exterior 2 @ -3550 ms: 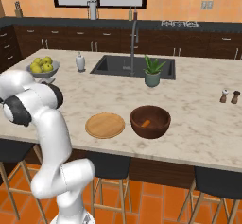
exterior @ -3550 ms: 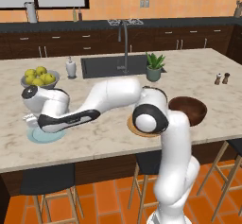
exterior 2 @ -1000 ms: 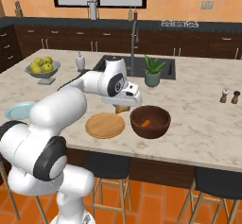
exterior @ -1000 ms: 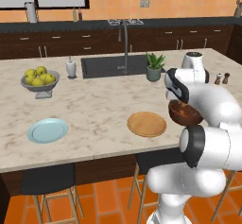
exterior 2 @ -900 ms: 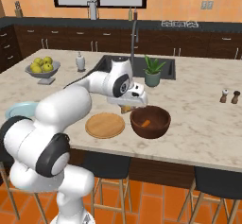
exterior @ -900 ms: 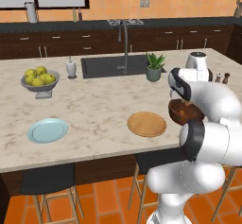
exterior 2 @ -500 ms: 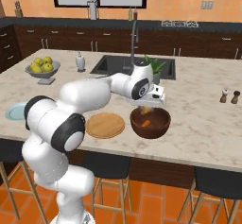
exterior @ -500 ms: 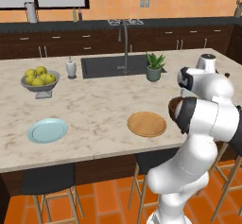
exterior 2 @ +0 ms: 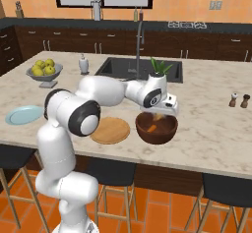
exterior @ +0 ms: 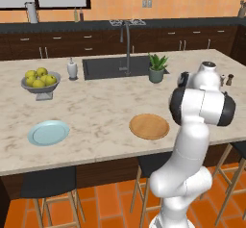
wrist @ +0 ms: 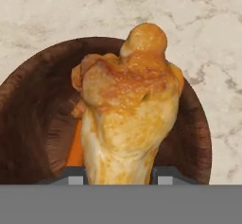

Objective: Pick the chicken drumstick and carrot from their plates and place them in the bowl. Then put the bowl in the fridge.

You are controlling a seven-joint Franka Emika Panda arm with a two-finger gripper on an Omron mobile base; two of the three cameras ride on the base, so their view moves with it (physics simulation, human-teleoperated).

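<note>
One hand (exterior 2: 158, 113) now over bowl (exterior 2: 167, 131), gripping chicken drumstick (wrist: 127, 119)

Even bright rendered light, soft faint shadows, no glare; hand view slightly soft.

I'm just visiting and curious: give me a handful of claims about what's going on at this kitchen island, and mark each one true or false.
1. The gripper holds the chicken drumstick above the brown bowl. True.
2. The carrot lies on the wooden plate. False: it is already inside the bowl, and that plate is bare.
3. The blue plate has nothing on it. True.
4. The grey bowl near the sink is full of red apples. False: it holds yellow-green fruits.
5. The drumstick has already been dropped into the bowl. False: the fingers are shut on it, over the bowl.
</note>
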